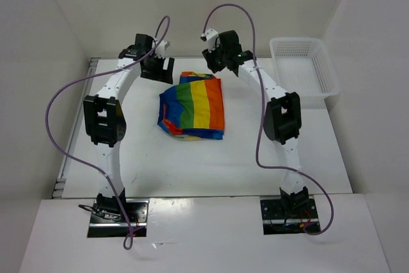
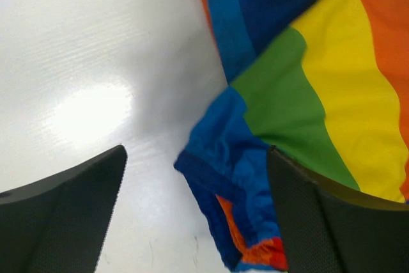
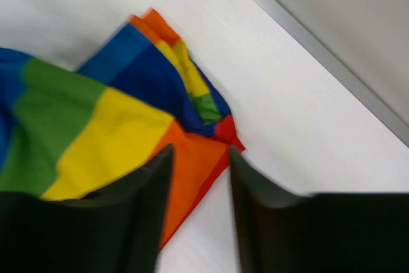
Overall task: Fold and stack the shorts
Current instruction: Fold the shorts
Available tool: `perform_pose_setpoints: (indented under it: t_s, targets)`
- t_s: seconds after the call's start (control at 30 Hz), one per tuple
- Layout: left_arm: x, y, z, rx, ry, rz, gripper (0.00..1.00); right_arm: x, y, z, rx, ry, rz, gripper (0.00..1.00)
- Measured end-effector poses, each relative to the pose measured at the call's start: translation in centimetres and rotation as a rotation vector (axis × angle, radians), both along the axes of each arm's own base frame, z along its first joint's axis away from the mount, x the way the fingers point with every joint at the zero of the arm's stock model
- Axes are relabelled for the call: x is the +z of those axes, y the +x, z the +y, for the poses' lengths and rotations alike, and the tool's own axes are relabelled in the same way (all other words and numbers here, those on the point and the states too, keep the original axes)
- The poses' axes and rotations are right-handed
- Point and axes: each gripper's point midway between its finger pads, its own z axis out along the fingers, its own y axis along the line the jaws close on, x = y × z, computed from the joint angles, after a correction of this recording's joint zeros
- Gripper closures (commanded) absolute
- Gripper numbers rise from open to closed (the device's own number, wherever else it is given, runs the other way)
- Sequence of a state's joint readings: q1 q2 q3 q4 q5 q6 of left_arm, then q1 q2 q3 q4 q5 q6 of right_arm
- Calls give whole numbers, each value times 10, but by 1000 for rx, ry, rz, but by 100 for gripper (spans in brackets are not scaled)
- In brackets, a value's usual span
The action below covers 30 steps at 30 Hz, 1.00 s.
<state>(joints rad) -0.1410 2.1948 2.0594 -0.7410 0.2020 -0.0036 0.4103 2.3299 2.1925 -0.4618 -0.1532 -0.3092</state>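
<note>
Only the top view shows the shorts folded in the middle of the counter, both arms arching beyond them. The left claw gapes wide and empty; the right claw is narrowly parted, gripping nothing.

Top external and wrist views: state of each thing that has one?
shorts: partly folded, lying loose, not gripped.
left gripper: open, straddling the shorts' left edge.
right gripper: open narrowly, over the shorts' orange corner; view blurred.
basket: upright, nothing visible inside.

Rainbow-striped shorts, white basket
</note>
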Motion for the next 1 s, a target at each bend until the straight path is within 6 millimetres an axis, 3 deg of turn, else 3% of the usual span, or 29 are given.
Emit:
perform_pose_setpoints:
  t_s: [0.03,0.07,0.13,0.17,0.23,0.3,0.4,0.5,0.6,0.7,0.9,1.0]
  targets:
    - [5,-4,-2,-3,-5,-9,6,11,-8,-1,14,2,-6,66]
    - [9,-10,-4,-11,-9,-13,22,23,-18,-2,40,6,-17,73]
    - [11,-27,-13,-38,-22,1,42,40,-49,-4,107,-8,-17,87]
    - [10,-33,-18,-50,-32,8,59,43,-65,-4,142,-17,-10,91]
    - [1,-47,-29,-86,-54,39,67,39,-99,0,215,-38,21,95]
    - [-11,-57,-40,-120,-75,78,67,16,-140,11,309,-75,83,99]
    - [-35,-59,-47,-141,-97,130,67,-43,-202,25,446,-146,228,99]
    - [-61,-53,-47,-135,-94,179,67,-99,-255,15,516,-216,395,99]
    - [-84,-40,-46,-125,-84,199,62,-124,-270,-6,503,-260,463,99]
    - [-99,-38,-42,-113,-73,220,52,-133,-270,-16,483,-289,470,99]
    - [-95,-27,-38,-98,-60,195,26,-142,-263,-19,479,-313,454,99]
    - [-95,-23,-38,-97,-75,196,18,-142,-260,-18,498,-321,428,99]
